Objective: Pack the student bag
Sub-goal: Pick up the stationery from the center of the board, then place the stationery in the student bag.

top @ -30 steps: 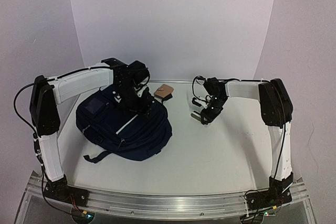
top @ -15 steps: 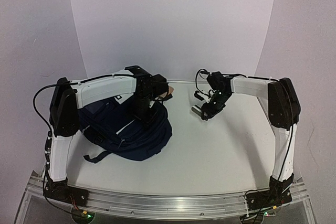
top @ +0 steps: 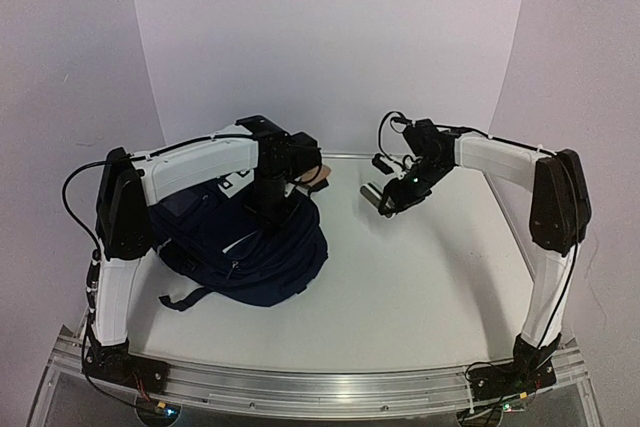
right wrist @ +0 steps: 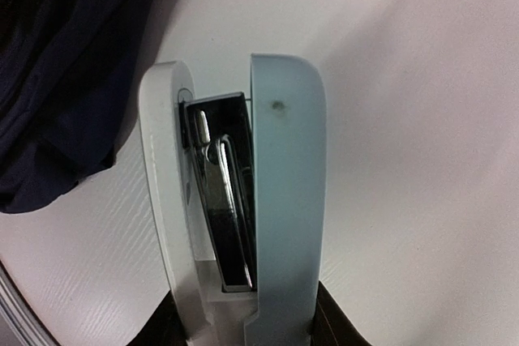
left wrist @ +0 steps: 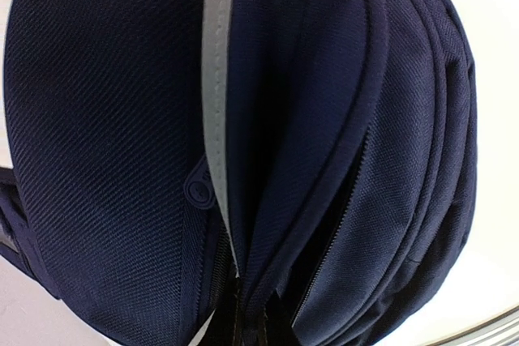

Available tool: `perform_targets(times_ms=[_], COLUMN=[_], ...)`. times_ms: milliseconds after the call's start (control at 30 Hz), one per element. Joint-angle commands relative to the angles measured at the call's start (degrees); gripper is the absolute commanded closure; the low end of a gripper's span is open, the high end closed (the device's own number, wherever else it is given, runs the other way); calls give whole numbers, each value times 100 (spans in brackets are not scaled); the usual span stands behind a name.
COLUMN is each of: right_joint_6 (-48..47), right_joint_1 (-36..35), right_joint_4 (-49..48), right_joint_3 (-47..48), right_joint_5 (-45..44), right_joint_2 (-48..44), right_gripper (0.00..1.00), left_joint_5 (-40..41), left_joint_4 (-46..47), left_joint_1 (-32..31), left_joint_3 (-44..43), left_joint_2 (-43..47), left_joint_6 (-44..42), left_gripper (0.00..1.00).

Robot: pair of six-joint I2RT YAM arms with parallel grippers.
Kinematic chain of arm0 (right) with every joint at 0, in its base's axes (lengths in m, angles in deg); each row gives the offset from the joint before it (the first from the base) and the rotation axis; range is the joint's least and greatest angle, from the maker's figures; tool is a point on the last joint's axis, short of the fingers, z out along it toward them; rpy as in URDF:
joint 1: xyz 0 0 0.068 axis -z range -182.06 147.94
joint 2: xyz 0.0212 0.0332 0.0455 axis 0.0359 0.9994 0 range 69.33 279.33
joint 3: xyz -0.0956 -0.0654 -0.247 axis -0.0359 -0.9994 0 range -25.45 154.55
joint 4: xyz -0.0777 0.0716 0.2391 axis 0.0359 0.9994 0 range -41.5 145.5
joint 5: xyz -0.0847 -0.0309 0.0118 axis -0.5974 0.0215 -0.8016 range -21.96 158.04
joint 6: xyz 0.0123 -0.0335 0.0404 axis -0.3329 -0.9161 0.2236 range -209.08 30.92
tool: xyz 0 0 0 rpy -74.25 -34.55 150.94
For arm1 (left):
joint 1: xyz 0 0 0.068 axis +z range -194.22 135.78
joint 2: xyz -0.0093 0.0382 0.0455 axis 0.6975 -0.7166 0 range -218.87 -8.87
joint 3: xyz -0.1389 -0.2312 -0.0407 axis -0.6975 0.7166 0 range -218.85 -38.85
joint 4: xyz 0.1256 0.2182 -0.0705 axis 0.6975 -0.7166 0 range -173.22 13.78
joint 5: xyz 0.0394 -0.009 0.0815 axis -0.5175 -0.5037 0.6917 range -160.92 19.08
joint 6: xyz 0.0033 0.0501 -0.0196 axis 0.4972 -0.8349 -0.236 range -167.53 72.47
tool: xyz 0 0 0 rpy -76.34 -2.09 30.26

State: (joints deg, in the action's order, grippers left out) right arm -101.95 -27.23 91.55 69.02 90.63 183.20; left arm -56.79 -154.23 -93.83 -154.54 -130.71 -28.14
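Our left gripper [top: 273,207] is shut, pinching, we judge, fabric at the lip of the bag [top: 240,247], likely to hold its mouth open. The bag lies left of centre, and its dark slit shows nothing inside. Our right gripper [top: 386,200] clamps a stapler [right wrist: 235,200] just right of the bag, ready to go in.

Probably a robotics lab, we judge: white table [top: 420,287], curved white backdrop [top: 330,37], left arm [top: 200,159] and right arm [top: 500,155] bolted to an aluminium rail [top: 320,384].
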Motion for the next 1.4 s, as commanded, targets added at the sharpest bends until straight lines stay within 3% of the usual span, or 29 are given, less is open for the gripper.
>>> perform_targets(times_ms=[0, 167, 300, 533, 767, 1133, 1233, 1367], right_joint_6=[290, 855, 1195, 1880, 2297, 2594, 2516, 2591], right_joint_1=[-23, -81, -396, -1140, -1529, -1810, -1914, -1985], right_joint_4=[81, 70, 19, -326, -358, -359, -367, -440], right_joint_3=[-27, -88, -68, 315, 1427, 2048, 2419, 2635], right_joint_5=[645, 1560, 1770, 1312, 855, 182, 215, 547], right_joint_2=[-510, -759, -840, -491, 219, 919, 1088, 1210], right_gripper=[79, 79, 79, 77, 77, 74, 69, 46], left_joint_5=[-26, -609, -1177, -1919, -2104, -2304, -2361, -2454], left_joint_4=[-241, 559, 1338, 2502, 2916, 3487, 3538, 3645], left_joint_1=[95, 313, 549, 776, 792, 812, 828, 891], left_joint_3=[-560, -455, -36, 598, 710, 738, 774, 836], left_joint_2=[341, 762, 1129, 1579, 1644, 1616, 1611, 1655], left_joint_6=[211, 630, 1070, 1676, 1954, 2275, 2309, 2386], left_gripper=[100, 100, 100, 100, 100, 100, 100, 100])
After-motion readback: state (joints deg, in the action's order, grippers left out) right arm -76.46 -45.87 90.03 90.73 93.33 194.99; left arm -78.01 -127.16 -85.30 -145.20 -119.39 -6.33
